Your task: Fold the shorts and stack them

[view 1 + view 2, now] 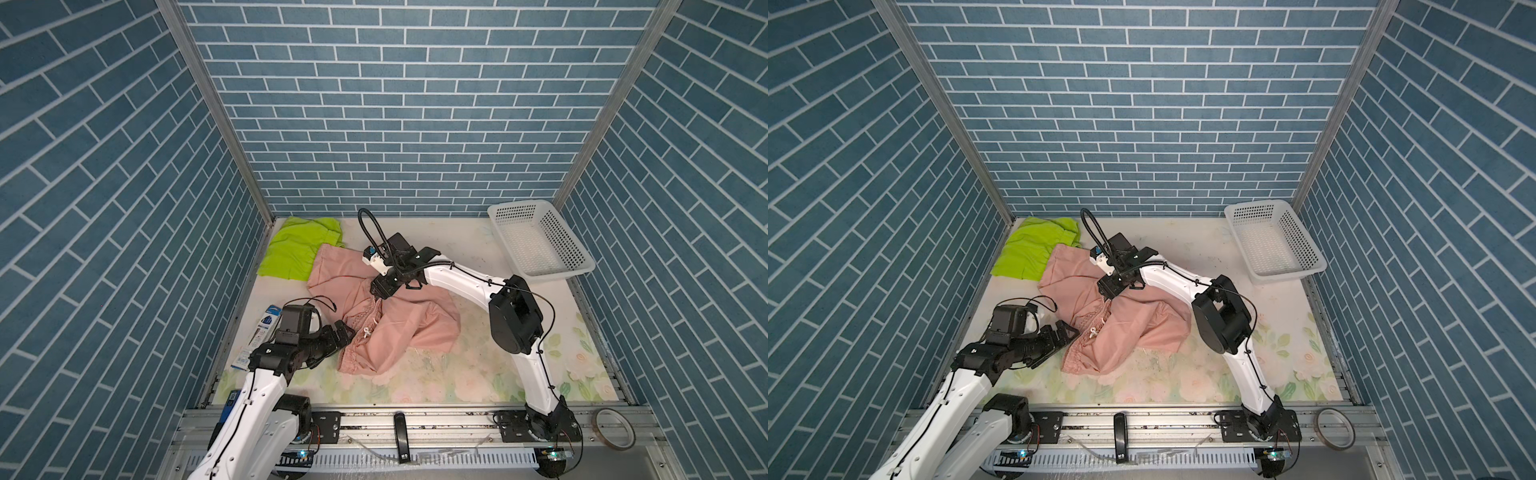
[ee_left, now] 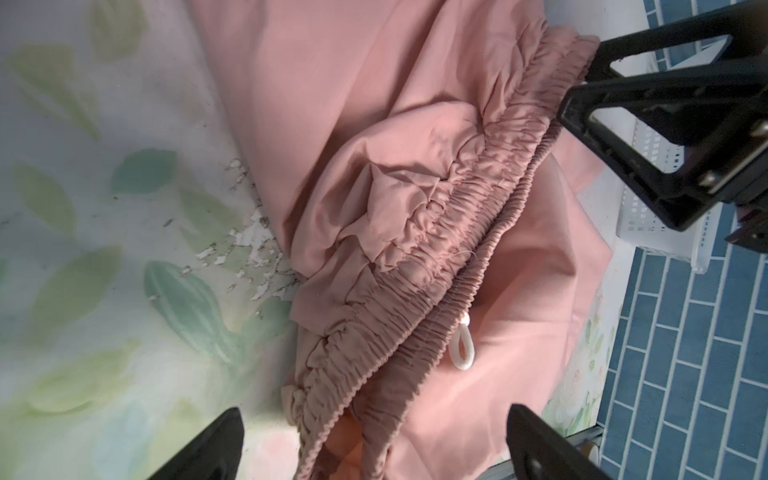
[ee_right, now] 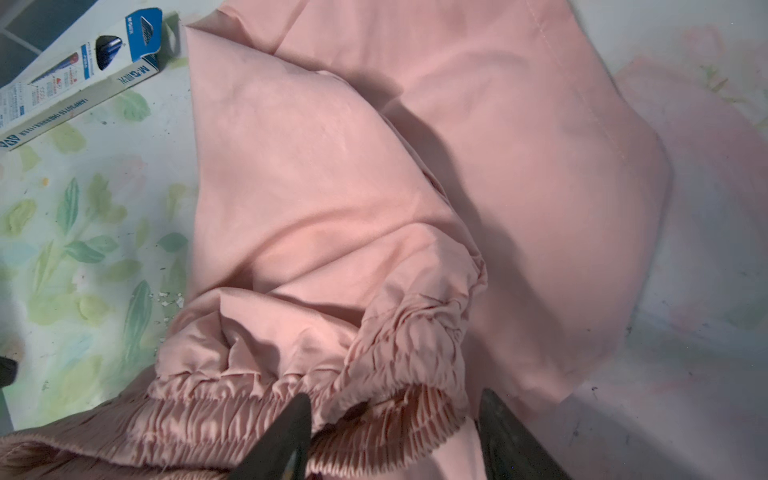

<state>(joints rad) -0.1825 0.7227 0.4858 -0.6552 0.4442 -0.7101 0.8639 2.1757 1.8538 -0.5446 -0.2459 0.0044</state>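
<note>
While the salmon pink shorts (image 1: pixel 399 328) lay crumpled and unfolded across the middle of the floral worktop (image 1: pixel 478 374), the lime green shorts (image 1: pixel 291 253) sat folded in the far left corner. A pink leg overlapped their near edge. Only the green pair was folded, and no stack had been made.

In both top views the left tool (image 1: pixel 347 330) hung low at the left side of the pink shorts, just beside the gathered waistband (image 2: pixel 478 232). Its jaws were spread wide and held nothing. In the left wrist view the waistband ran away from between its two fingers (image 2: pixel 220 449), with a white drawstring loop (image 2: pixel 463 349) lying against the fabric.

The right tool (image 1: pixel 380 293) pointed down onto the far end of that waistband, near the centre of the worktop. In the right wrist view its fingers (image 3: pixel 286 436) stood partly apart with a bunch of the waistband between them. Whether they pinched the cloth could not be told.

A white perforated basket (image 1: pixel 559 272) stood in the far right corner, well apart from both pairs. A blue and white box (image 3: pixel 83 79) lay by the left edge.
</note>
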